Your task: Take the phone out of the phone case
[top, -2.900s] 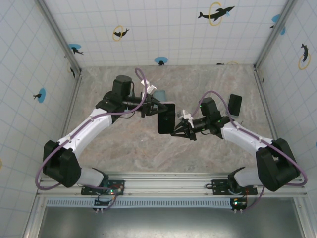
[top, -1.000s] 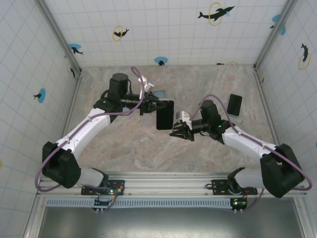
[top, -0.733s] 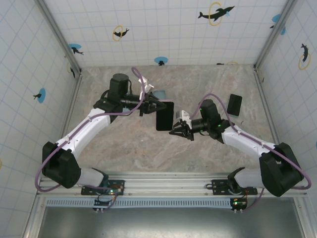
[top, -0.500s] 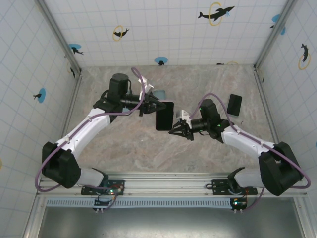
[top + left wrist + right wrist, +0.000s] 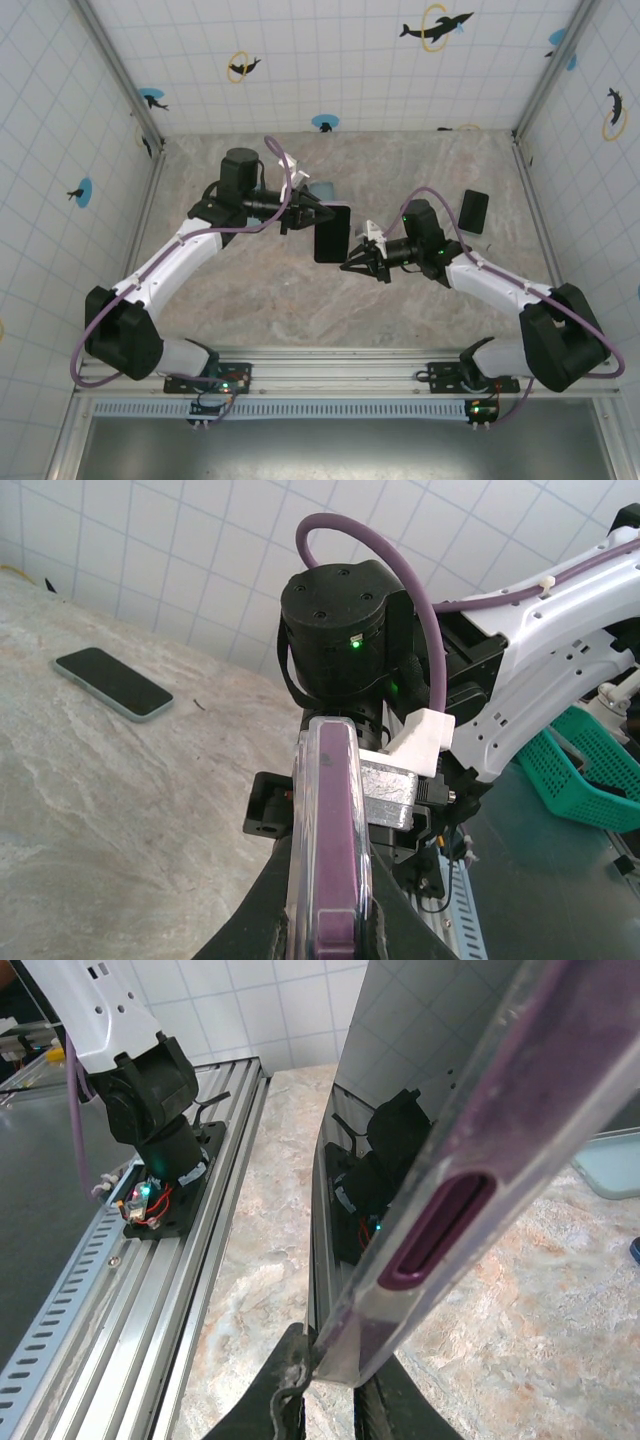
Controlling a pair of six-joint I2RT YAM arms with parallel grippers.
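Purple translucent phone case (image 5: pixel 328 830): held clear of the table (image 5: pixel 260 290), standing on edge near the middle of the workspace, between the two arms. A side-button cut-out shows in the right wrist view.
Phone (image 5: pixel 400 1110): seated in the case. The dark glass lies within the purple rim along every edge that shows, and no corner appears lifted.
Left gripper (image 5: pixel 305 213): clamped on the phone case at the end nearer its own arm, one finger on each broad face. It appears to carry the whole weight.
Right gripper (image 5: pixel 335 1390): at the lower corner of the case nearest its own arm, with one finger on either side of the rim. Whether the fingers pinch the rim or merely straddle it cannot be told.
Done so far: case and phone are off the table and presented to the second arm, and a gripper is at a corner.
Left to do: peel the rim off that corner, free the other edges, draw the phone out and part the two pieces.
Progress estimate: early stage; separation is not yet begun.
Next-move demand: a firm hold on the rim alone, not on the glass, while the left grip holds against the pull.
Second phone (image 5: pixel 474 211): lies flat on the table near the right wall, well apart from the work.
Pale blue object (image 5: pixel 322 189): lies flat on the table just behind the left gripper; its identity is unclear.
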